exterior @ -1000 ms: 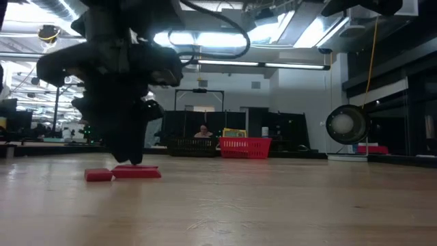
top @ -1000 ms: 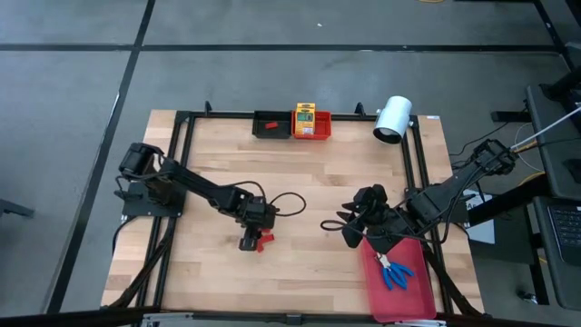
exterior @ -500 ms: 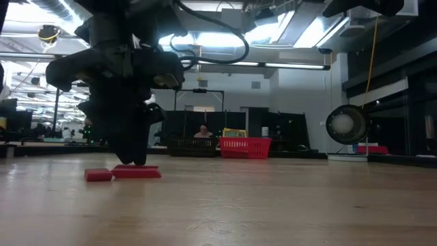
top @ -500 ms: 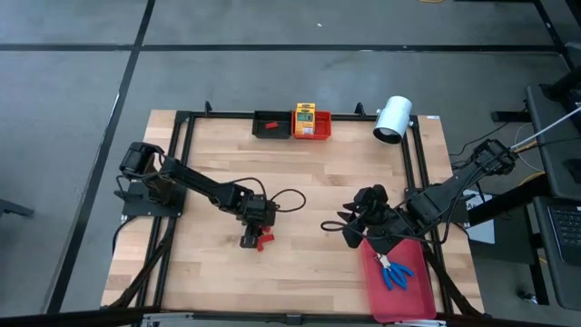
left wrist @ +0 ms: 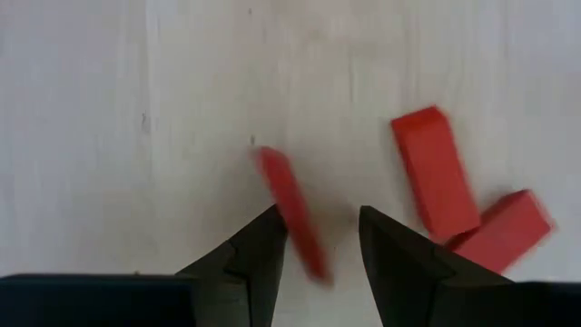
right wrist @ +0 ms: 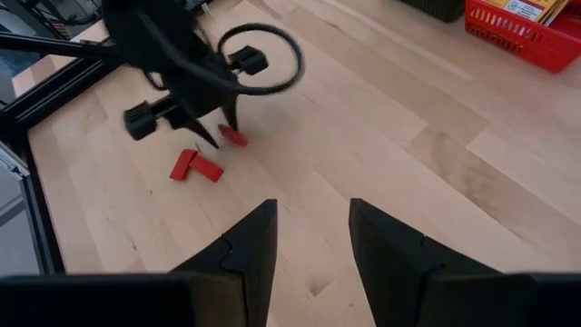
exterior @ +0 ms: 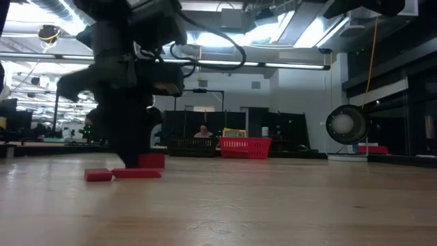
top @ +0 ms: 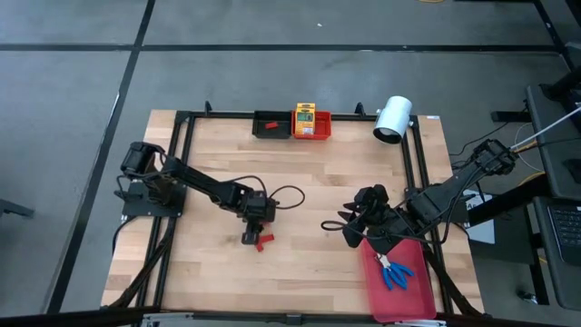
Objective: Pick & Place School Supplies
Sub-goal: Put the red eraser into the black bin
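Observation:
My left gripper (left wrist: 318, 218) hangs over the middle of the table (top: 251, 236), part open around one small red piece (left wrist: 292, 222) that shows blurred between its fingers. Two more red pieces (left wrist: 436, 173) (left wrist: 504, 232) lie flat on the wood beside it, touching end to end. In the low view the third piece (exterior: 151, 161) sits above those two pieces (exterior: 136, 173) (exterior: 99, 175). My right gripper (right wrist: 313, 213) is open and waits by the far left corner of the flat red tray (top: 408, 295), where a pair of blue-handled pliers lies. A yellow-and-green box (top: 304, 117) stands in the red bin. My left gripper has the red piece (left wrist: 304, 250) between its two fingers from above, pointing down. The piece is still on the wood and stands on edge, slanted in the gap. The exact spot of contact is blurred.
A black bin (top: 270, 125) holding a red piece and a red bin (top: 320, 131) sit side by side at the far edge. A white cylinder (top: 393, 119) stands at the far right corner. A black cable (top: 286, 202) loops from the left wrist. Bare wood lies between the arms.
My left gripper has moved a little, and one red piece now stands on edge between its fingers. The other two red pieces have stayed where they lay. The right arm has kept still.

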